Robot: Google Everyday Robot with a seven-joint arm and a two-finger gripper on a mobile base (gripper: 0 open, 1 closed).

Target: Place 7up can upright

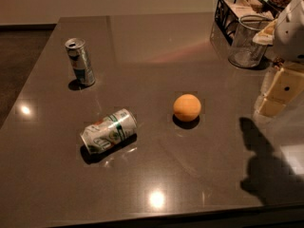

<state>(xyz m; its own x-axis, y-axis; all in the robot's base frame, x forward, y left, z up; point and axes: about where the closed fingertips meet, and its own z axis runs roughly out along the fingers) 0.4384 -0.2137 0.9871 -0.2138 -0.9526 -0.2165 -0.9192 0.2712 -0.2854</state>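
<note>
My gripper (278, 96) hangs at the right edge of the frame, above the dark tabletop (190, 184); my jaws are spread wide open. The 7up can (109, 131) lies on its side left of centre, well apart from me. An orange (186, 107) sits between us. A slimmer can (80, 61) stands upright at upper left; a clear cup (247, 42) and black wire basket (223, 8) are at upper right.

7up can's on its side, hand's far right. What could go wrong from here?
The 7up can lies on its side, so it may roll when nudged. The hand hangs at the right edge; its path may cross the orange. The upright slim can could be grabbed by mistake.
</note>
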